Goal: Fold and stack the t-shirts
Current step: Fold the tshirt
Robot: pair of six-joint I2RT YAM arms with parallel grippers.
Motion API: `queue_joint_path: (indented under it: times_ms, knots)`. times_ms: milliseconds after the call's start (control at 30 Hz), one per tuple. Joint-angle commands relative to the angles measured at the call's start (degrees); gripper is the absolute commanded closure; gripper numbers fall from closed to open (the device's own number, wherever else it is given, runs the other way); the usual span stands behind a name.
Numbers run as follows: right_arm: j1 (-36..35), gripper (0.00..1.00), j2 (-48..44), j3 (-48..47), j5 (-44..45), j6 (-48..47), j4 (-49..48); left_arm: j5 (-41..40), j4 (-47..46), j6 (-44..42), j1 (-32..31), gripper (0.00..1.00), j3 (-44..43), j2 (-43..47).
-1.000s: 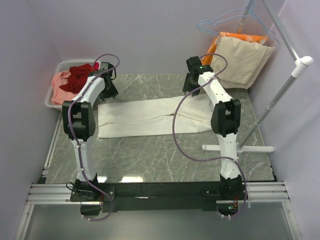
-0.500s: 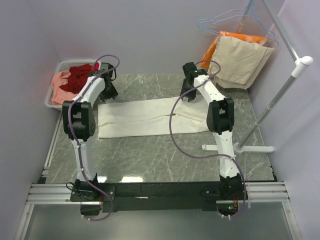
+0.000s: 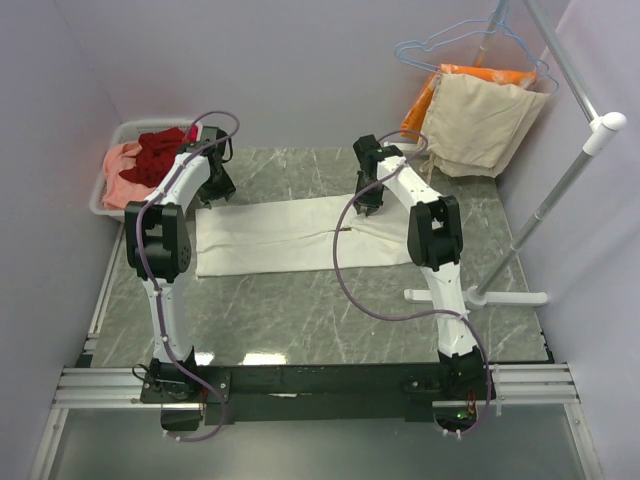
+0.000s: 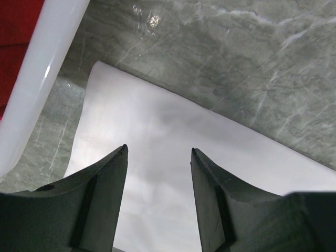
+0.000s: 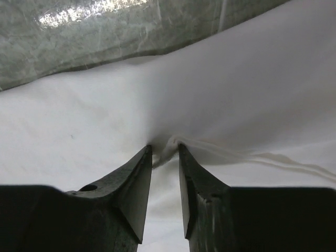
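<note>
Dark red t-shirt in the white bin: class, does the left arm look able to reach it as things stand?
Probably yes. The left gripper hangs open and empty over a corner of the white t-shirt, right beside the white bin, where the dark red t-shirt lies uncovered on top.
</note>
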State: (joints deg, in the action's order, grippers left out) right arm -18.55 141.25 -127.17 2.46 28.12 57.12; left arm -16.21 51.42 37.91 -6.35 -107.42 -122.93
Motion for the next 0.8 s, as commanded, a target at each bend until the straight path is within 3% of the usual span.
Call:
queue_joint_path:
  times_ms: [0,100,133,233,767]
  knots:
    - [-0.4,0.67,-1.5,1.6,2.2,0.7,2.0,-0.3,-0.5,-0.6,-0.2,0.43,1.2,1.0]
    - [-0.4,0.77,-1.5,1.6,3.1,1.0,2.9,-0.3,-0.8,-0.6,-0.2,0.43,1.6,1.2]
    - [-0.5,0.86,-1.5,1.7,3.3,1.1,3.1,-0.3,-0.7,-0.8,-0.2,0.43,1.7,1.3]
    - [-0.4,0.94,-2.4,1.9,4.7,1.8,3.5,-0.4,-0.8,-0.8,-0.2,0.43,1.9,1.3]
    - [-2.1,0.88,-9.2,4.8,7.7,1.4,2.3,-2.3,1.2,0.8,-0.2,0.44,1.8,-0.5]
